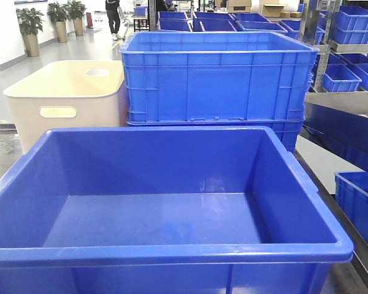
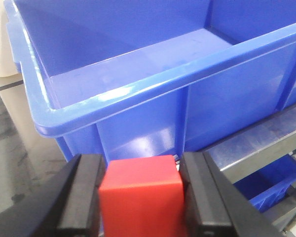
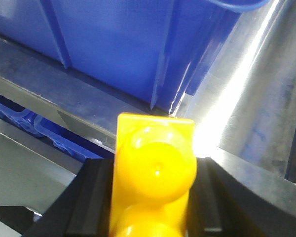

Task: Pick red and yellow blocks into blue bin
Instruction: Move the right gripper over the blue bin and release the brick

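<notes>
The blue bin [image 1: 172, 252] stood nearest the front camera, ahead of a cream tub [image 1: 67, 98]. The left fingers [image 2: 84, 197] pinched the red cube [image 2: 140, 197] outside the bin, near its outer wall. The right fingers [image 3: 96, 197] pinched the studded yellow brick [image 3: 155, 168] near the bin's base, over a steel ledge [image 3: 246, 98].

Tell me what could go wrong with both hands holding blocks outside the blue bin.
The left hand holds the red cube below the blue bin's rim; moving straight forward could hit the wall. The right hand grips the yellow brick beside the bin's outer wall, so releasing here would likely miss.
</notes>
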You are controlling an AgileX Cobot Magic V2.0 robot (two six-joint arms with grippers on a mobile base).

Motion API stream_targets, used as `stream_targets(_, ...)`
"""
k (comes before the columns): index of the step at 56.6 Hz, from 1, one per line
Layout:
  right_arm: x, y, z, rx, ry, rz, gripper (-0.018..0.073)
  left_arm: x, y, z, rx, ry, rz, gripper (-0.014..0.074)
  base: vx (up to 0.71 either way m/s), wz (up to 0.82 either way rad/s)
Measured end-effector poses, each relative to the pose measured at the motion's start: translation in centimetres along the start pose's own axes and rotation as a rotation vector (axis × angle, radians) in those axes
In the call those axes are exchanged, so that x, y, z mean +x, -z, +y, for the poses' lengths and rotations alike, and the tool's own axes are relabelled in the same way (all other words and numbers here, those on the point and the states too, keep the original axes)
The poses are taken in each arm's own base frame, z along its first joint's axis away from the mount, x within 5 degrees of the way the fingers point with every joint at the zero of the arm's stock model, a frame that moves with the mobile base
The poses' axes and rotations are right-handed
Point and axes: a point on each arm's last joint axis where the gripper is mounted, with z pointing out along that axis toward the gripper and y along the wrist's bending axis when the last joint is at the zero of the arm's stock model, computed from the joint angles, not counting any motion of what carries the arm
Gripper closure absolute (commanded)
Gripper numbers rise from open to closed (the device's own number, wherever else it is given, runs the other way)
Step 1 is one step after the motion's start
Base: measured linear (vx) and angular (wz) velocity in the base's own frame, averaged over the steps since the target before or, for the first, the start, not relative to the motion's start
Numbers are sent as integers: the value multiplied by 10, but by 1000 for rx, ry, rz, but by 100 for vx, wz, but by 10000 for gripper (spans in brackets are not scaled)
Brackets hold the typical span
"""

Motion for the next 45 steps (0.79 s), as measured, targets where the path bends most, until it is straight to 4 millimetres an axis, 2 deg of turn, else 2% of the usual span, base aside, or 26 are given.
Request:
stream_targets(4, -3, 5, 0, -3, -6, 0, 349, 0, 0, 0, 0, 0, 0, 293, 0, 0)
stream_targets(9, -18, 22, -1, -17, -25, -40, 349, 0, 0, 0, 0, 0, 0, 293, 0, 0)
stream_targets(17, -60, 58, -2, -44, -55, -188, 349, 0, 0, 0, 0, 0, 0, 293, 0, 0)
stream_targets(25, -100, 69, -5, -36, -40, -246, 347, 0, 0, 0, 0, 0, 0, 293, 0, 0)
stream_targets(31, -132, 50, -5, -29, -9, -211, 344, 0, 0, 0, 0, 0, 0, 293, 0, 0)
stream_targets(37, -159, 12, -3, -27, 10, -133, 342, 0, 0, 0, 0, 0, 0, 293, 0, 0)
stream_targets(45, -186, -35, -1, -28, 18, -56, 329, 0, 0, 0, 0, 0, 0, 293, 0, 0)
